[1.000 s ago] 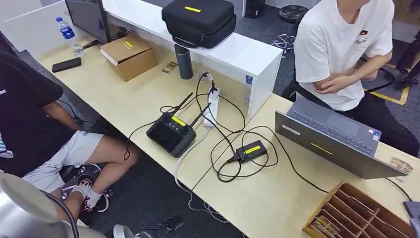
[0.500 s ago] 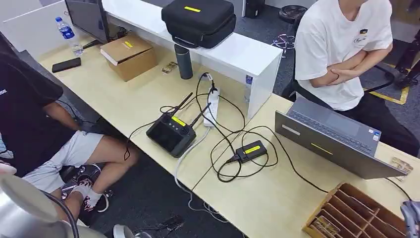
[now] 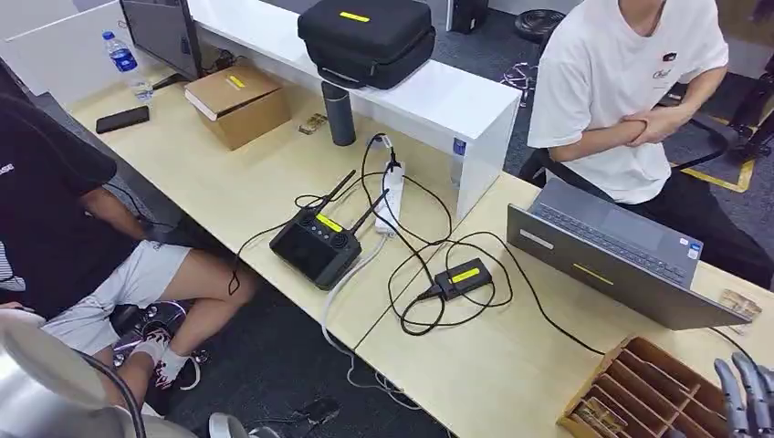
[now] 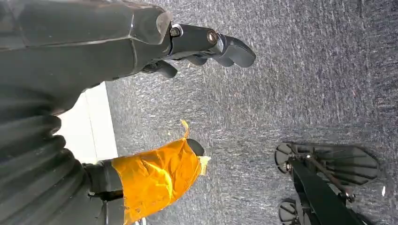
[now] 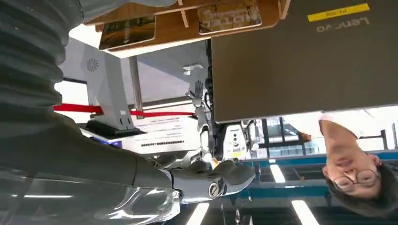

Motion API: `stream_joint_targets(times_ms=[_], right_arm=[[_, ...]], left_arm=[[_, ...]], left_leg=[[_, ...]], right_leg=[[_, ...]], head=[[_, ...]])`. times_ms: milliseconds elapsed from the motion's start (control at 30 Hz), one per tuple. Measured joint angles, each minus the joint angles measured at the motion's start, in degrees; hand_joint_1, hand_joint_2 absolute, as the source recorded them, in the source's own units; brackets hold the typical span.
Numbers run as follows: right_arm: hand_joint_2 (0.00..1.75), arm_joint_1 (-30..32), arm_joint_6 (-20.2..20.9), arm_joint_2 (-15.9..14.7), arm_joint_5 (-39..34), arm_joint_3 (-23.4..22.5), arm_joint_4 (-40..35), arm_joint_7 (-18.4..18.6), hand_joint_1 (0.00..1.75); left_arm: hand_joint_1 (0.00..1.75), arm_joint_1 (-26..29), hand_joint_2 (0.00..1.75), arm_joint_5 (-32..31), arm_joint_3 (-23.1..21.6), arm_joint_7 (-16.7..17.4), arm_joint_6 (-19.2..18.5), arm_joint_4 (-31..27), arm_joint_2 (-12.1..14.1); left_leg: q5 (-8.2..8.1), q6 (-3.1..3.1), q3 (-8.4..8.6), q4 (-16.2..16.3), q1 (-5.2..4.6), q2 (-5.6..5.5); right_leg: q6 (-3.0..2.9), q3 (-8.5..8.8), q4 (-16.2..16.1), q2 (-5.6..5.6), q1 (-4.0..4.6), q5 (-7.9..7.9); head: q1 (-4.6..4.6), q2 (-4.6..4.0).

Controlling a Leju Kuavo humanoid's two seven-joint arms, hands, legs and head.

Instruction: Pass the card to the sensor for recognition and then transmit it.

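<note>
Beside wooden card rack — right hand fingers spread, empty; laptop behind; left hand fingers apart, empty.

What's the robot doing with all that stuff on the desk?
It is just starting. Its right hand is raised beside the wooden card rack at the desk's near corner, fingers apart and holding nothing. Cards sit in the rack's slots, none picked yet. The left hand hangs over the carpet, empty. A person in a white shirt sits behind the laptop, touching nothing on the desk.
</note>
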Motion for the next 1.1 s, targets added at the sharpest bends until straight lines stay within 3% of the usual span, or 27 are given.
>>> stream_joint_targets(times_ms=[433,1100], right_arm=[[1.75,-0.5,-0.3,0.1,-0.3,0.7,4.2,1.3,0.0],[1.75,-0.6,-2.1,-0.5,-1.3,-6.7,9.2,0.8,0.0]], left_arm=[[0.0,0.0,1.75,-0.2,0.0,0.1,-0.2,0.0,0.0],[0.0,0.0,1.75,-0.4,0.0,0.3,-0.2,0.0,0.0]], left_leg=[[0.0,0.0,0.0,0.0,0.0,0.0],[0.0,0.0,0.01,0.0,0.0,0.03]], right_leg=[[0.0,0.0,0.0,0.0,0.0,0.0],[0.0,-0.03,0.0,0.02,0.0,0.0]], head=[[0.0,0.0],[0.0,0.0]])
